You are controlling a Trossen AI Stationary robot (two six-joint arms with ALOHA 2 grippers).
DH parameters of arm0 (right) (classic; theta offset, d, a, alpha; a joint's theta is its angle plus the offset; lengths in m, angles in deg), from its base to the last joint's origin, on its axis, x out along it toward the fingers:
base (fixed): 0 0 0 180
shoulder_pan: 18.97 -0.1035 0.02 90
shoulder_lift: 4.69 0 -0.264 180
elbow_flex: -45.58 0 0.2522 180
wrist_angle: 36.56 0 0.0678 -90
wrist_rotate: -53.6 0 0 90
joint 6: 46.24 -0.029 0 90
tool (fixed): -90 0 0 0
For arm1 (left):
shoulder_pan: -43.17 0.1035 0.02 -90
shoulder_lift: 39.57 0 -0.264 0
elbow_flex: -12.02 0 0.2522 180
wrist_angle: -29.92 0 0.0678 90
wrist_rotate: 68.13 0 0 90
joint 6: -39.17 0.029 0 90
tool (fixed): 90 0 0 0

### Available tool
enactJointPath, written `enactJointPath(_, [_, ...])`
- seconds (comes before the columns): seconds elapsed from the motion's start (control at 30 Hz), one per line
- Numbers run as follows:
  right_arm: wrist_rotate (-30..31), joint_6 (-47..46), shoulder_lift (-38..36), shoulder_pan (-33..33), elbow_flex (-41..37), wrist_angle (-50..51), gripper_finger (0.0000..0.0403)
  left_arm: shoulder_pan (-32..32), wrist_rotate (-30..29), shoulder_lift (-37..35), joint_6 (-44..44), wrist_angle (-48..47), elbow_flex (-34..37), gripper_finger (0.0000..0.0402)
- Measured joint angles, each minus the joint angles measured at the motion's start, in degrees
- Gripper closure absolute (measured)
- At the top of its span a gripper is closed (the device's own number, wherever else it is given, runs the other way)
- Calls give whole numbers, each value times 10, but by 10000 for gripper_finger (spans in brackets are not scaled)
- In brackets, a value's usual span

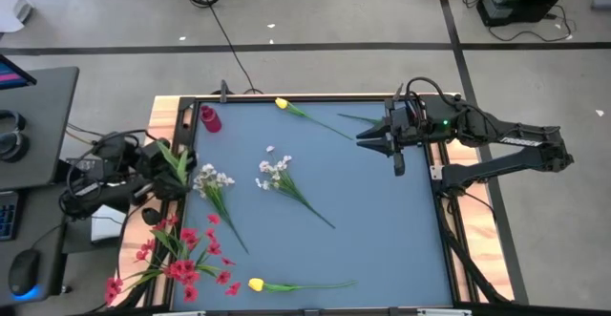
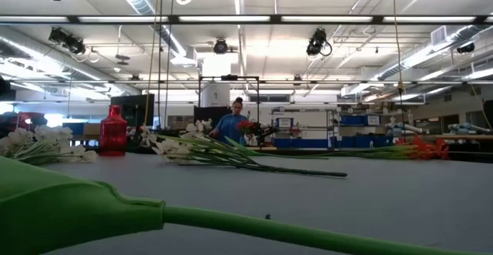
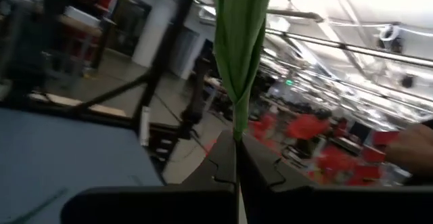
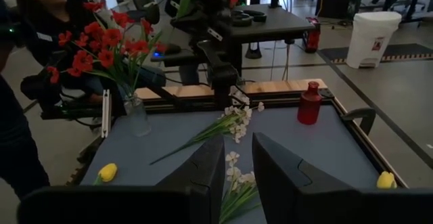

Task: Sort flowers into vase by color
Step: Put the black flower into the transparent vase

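High view: red vase (image 1: 209, 118) w/o flowers (image 1: 282, 178).

My two arms are dark, boxy-jointed and cable-draped — the right arm (image 1: 496, 139) shows a small green light near its wrist.

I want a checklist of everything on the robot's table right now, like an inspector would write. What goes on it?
Surface: blue-grey table top in a wooden frame.
Job's things: red vase upright near a far corner; yellow tulip beside it, another yellow tulip at the near edge; two white sprays mid-table; red flowers at the left near corner.
Also for the job: a clear vase holding red flowers.
Grippers: left gripper shut on a green stem; right gripper open above the table's right side, holding nothing.
Cables: black cable on the floor.
Surroundings: desk with monitor; seated person.
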Motion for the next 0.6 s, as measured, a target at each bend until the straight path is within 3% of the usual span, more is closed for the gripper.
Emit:
enactJointPath(0.13, [0, 0, 0, 0, 0, 0, 317, 0, -50, 14, 39, 0, 14, 397])
enactJointPath(0.47, [0, 0, 0, 0, 0, 0, 317, 0, -56, 160, 98, 136, 14, 397])
enactJointPath(0.6, [0, 0, 0, 0, 0, 0, 317, -22, -65, 215, 154, 142, 14, 397])
